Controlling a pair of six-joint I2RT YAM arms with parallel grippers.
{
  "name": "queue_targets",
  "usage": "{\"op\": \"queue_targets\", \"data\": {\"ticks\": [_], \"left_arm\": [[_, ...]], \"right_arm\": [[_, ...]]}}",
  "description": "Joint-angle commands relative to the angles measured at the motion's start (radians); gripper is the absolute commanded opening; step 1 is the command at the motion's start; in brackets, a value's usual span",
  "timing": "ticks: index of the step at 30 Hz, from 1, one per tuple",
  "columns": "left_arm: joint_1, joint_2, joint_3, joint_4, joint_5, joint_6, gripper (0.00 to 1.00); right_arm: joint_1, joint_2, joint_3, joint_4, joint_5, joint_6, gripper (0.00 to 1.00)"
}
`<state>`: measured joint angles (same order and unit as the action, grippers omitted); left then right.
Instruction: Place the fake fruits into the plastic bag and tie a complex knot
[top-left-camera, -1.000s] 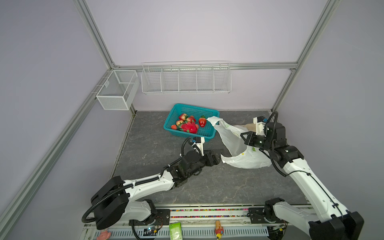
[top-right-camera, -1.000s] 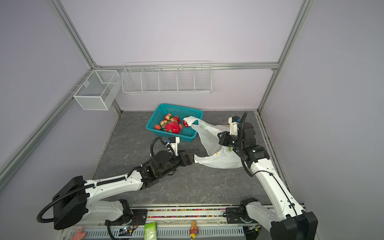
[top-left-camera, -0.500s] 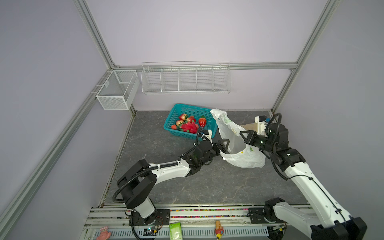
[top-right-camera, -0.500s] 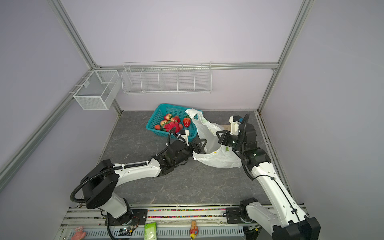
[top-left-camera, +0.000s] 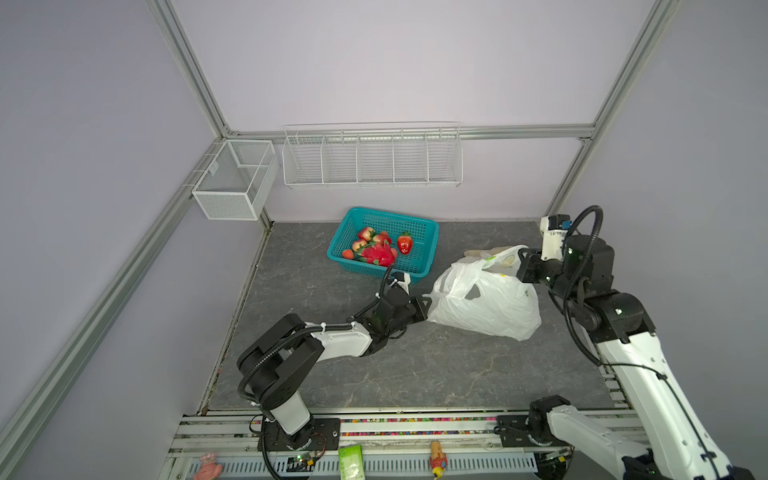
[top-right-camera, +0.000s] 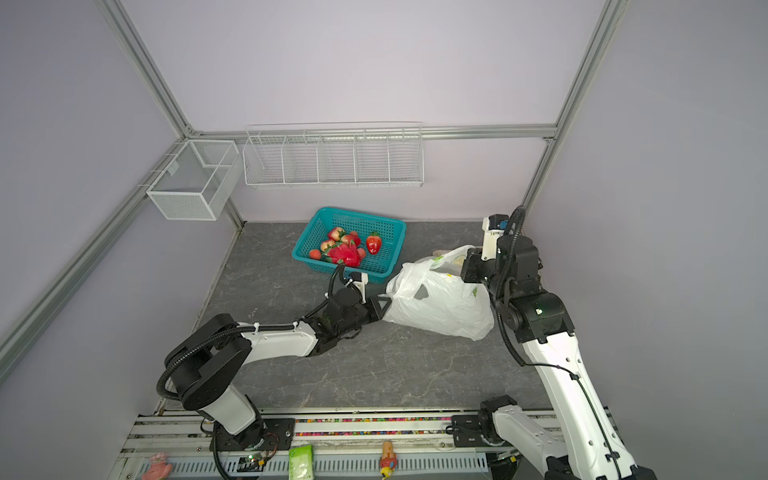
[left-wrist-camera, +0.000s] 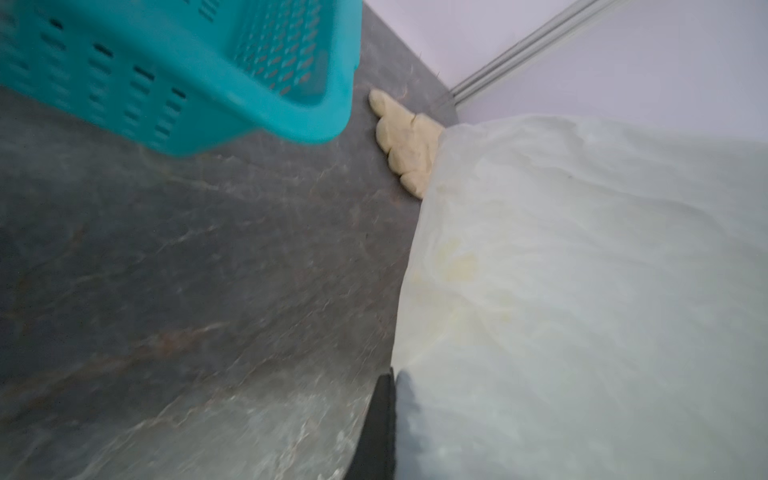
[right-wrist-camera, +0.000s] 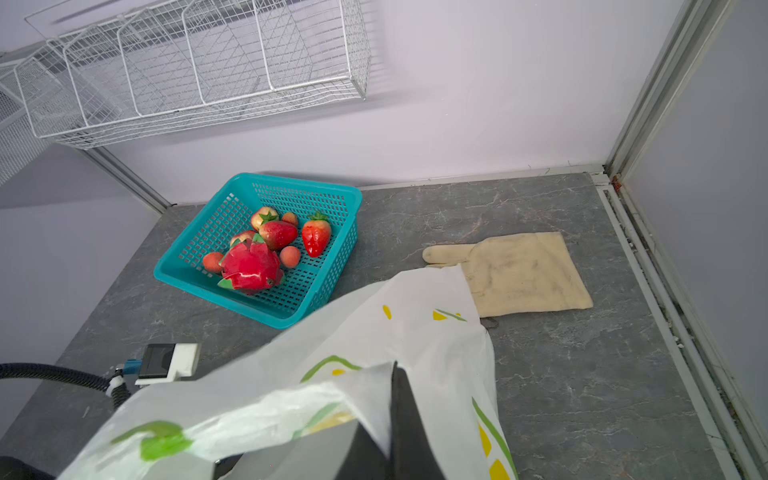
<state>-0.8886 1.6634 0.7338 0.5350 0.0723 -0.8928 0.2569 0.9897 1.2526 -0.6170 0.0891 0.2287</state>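
Plastic bag: left tool clamped shut on one rim edge, right tool shut on the opposite. Spread gently, avoiding tears; face mouth towards teal basket.

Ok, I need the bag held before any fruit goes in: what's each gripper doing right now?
Left gripper: closed, pinching the plastic bag at its left edge.
Right gripper: closed on the plastic bag's raised far rim.

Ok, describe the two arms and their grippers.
The left arm and right arm have white shells, black joint housings and black corrugated hoses. The left gripper and right gripper are black, each with a white camera block behind it. Green lights dot the right arm's joints.
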Motion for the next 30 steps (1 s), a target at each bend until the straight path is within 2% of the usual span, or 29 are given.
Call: {"op": "queue_targets", "data": {"ticks": [1,3,6,10,13,15,18,21,27,30], "left_arm": [[-0.007,-0.028,-0.003,0.065,0.069,0.117,0.15],[-0.008,-0.059,-0.017,0.077,0.045,0.198,0.40],[-0.012,-0.116,-0.006,0.049,0.011,0.343,0.58],[-0.033,-0.186,0.062,-0.081,-0.075,0.580,0.68],[-0.034,-0.223,0.082,-0.132,-0.148,0.675,0.74],[-0.033,-0.246,0.088,-0.138,-0.158,0.719,0.75],[-0.033,-0.286,0.104,-0.126,-0.119,0.776,0.74],[-0.034,-0.292,0.137,-0.099,-0.067,0.811,0.66],[-0.033,-0.218,0.220,-0.092,0.019,0.803,0.40],[-0.032,-0.218,0.231,-0.089,0.018,0.802,0.20]], "right_arm": [[0.000,0.043,-0.015,-0.001,-0.036,-0.070,0.06],[0.000,0.071,0.000,-0.025,-0.083,-0.075,0.06],[0.000,0.095,-0.007,-0.037,-0.198,-0.081,0.06],[0.000,0.132,-0.001,-0.085,-0.307,-0.099,0.06],[-0.001,0.157,0.020,-0.143,-0.333,-0.146,0.06],[0.000,0.172,0.027,-0.165,-0.348,-0.168,0.06],[0.001,0.197,0.036,-0.185,-0.393,-0.206,0.06],[0.007,0.230,0.067,-0.224,-0.411,-0.256,0.06],[0.012,0.275,0.131,-0.294,-0.377,-0.365,0.06],[0.011,0.281,0.151,-0.311,-0.362,-0.406,0.06]]}}
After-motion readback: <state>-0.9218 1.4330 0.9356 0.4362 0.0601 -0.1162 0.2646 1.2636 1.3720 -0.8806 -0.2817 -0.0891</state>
